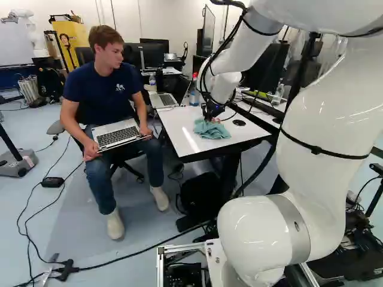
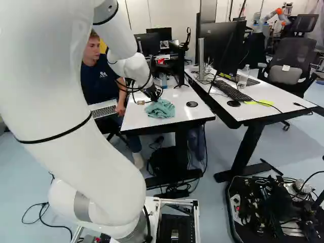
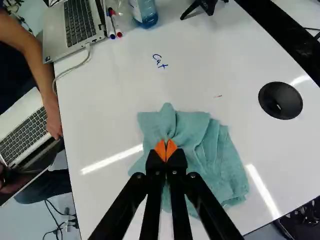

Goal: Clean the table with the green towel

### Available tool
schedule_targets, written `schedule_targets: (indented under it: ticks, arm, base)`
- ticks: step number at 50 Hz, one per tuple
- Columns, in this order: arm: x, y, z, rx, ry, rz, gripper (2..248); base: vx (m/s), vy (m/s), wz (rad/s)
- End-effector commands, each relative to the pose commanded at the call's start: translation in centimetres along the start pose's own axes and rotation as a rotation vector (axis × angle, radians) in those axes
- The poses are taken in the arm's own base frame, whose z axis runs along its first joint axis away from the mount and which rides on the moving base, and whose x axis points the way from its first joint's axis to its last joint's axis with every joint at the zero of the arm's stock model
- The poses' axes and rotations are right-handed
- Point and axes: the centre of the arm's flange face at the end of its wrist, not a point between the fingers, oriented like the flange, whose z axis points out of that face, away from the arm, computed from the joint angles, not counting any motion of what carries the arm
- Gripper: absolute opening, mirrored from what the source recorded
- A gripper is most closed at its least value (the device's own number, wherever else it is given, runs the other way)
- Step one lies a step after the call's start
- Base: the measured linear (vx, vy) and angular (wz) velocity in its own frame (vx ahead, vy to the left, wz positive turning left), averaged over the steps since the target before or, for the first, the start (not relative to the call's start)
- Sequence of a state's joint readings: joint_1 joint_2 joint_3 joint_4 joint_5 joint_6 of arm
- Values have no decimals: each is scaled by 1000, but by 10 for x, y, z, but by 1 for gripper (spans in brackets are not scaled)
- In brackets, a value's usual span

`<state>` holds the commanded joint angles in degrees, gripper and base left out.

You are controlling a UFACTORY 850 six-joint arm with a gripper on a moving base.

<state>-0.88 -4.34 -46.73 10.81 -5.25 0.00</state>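
My gripper (image 1: pixel 210 113) is over the white table (image 1: pixel 179 127), low at the green towel (image 1: pixel 213 130). Seen from the wrist, the gripper (image 3: pixel 165 150) has its orange tips together, shut on a pinched fold of the towel (image 3: pixel 220 165). The cloth lies bunched on the table around and under the fingers, spread more to one side. Blue writing (image 3: pixel 160 61) marks the tabletop ahead of the gripper, and a tiny reddish mark (image 3: pixel 218 96) lies between the towel and the black round desk fitting.
A seated person with a laptop (image 1: pixel 118 136) is close beside the table. On the tabletop are another laptop (image 3: pixel 75 22), markers (image 3: pixel 115 25), a blue bottle (image 3: pixel 145 12) and a black round fitting (image 3: pixel 280 100). A second desk (image 2: pixel 263 106) adjoins; another robot (image 2: pixel 271 19) stands far back.
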Motion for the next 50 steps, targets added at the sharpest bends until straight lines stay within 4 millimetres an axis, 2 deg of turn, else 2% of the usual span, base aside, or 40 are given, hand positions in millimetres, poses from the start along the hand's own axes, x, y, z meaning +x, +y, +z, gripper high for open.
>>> schedule_targets:
  ticks: [12, 29, 37, 50]
  arm:
    - [-6, -17, -2, 22, -5, -30, 22]
    - [-7, -20, -2, 26, -6, -35, 22]
    - [-4, -16, -7, 22, 6, -27, 22]
    - [3, 3, -7, -1, 15, 5, 22]
  base:
    - [0, 0, 0]
    - [0, 0, 0]
    - [0, 0, 0]
    - [0, 0, 0]
